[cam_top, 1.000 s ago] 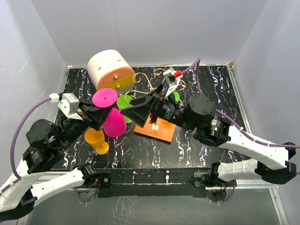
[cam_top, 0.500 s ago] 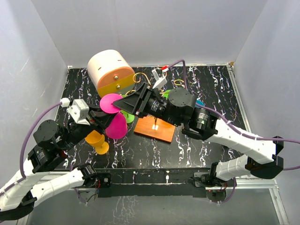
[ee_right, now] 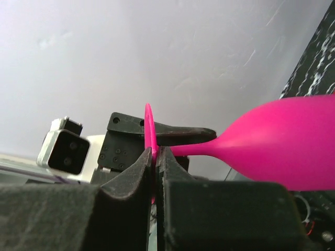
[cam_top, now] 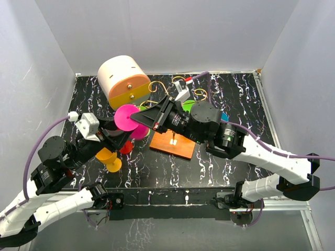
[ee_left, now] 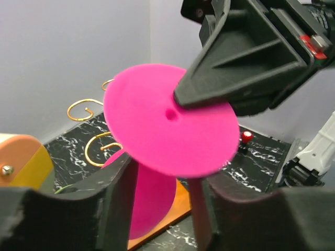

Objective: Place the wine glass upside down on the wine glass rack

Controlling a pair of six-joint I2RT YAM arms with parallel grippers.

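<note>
While right gripper [ee_right: 155, 159] clamps pink wine glass [ee_right: 272, 144] by foot rim at frame centre, left gripper [ee_left: 159, 180] sits parted astride stem, gap visible.

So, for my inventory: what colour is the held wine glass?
The wine glass is bright pink; left wrist view shows it best.

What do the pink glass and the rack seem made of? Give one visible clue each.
Pink glass: likely plastic, opaque, matte, evenly coloured. Rack: thin wire, likely metal, glossy gold curls; its flat orange base could be wood or plastic, unclear.
</note>
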